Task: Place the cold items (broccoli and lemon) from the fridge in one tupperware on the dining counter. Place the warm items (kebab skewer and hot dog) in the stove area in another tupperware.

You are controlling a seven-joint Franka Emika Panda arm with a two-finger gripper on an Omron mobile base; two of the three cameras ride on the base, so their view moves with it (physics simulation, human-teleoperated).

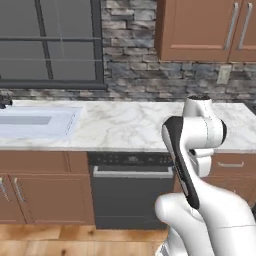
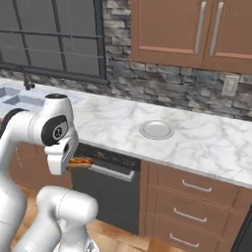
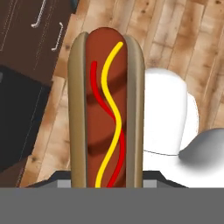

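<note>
A hot dog (image 3: 106, 109) in a tan bun, its brown sausage striped with wavy red and yellow lines, was clamped between the partly closed jaws of the gripper (image 3: 106, 181), held above the wooden floor (image 3: 175, 35). A round plate (image 2: 156, 130) lay bare on the marble counter (image 2: 206, 142).

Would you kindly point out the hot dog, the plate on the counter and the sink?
hot dog (image 3: 106, 109): hand view, middle of the sausage.
plate (image 2: 156, 130): right base view, its centre.
sink (image 1: 35, 122): left base view, basin floor.
</note>
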